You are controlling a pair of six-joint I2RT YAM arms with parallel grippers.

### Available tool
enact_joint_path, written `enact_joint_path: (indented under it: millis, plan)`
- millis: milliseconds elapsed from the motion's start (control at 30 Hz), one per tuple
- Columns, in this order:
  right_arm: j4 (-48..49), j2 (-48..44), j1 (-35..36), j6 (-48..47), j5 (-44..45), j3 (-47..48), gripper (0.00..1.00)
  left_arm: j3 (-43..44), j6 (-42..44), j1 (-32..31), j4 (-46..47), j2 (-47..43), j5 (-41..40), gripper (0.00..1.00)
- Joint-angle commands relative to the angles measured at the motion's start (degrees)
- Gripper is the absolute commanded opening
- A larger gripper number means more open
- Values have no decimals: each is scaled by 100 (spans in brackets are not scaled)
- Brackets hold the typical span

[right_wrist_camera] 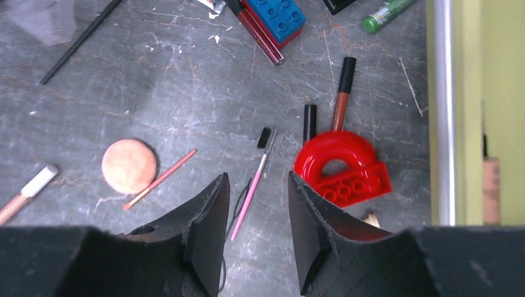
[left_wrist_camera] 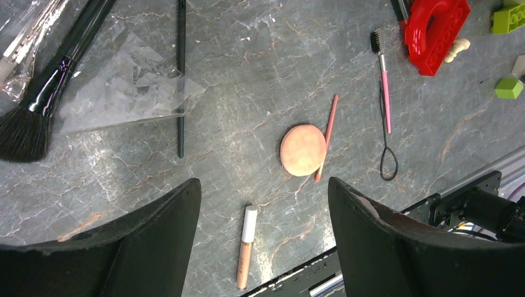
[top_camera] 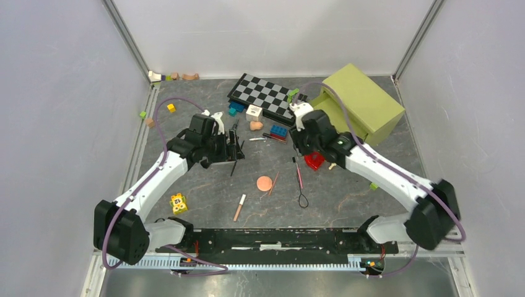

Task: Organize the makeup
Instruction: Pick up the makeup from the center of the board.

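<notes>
Pink brush (right_wrist_camera: 260, 162) lies below the right pincer's (right_wrist_camera: 256, 176) parted jaws.

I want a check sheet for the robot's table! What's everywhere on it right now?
Surface: dark marbled table, things scattered.
Job's things: peach puff, thin pencil beside it, pink brush, white-capped tube, big black brush; all lying loose.
Clutter: red arch piece, blue brick, checkerboard, green box.
Grippers: left fingers apart, empty; right fingers apart above the pink brush, empty.
Cables: purple cable along each arm.
Surroundings: white walls.
</notes>
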Motion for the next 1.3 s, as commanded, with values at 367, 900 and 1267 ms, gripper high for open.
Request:
enact_joint_path:
  millis: [367,900,1267]
  plan:
    - [-222,2945,-126,-127,1413,2163,41,185,297,104,-150,-105,68,80]
    - [128,3754,-841,-111,1138,2082,38,154,252,367,-110,27,382,79]
    - [219,3956,-932,-253,830,2010,37,148,252,378,-111,34,375,78]
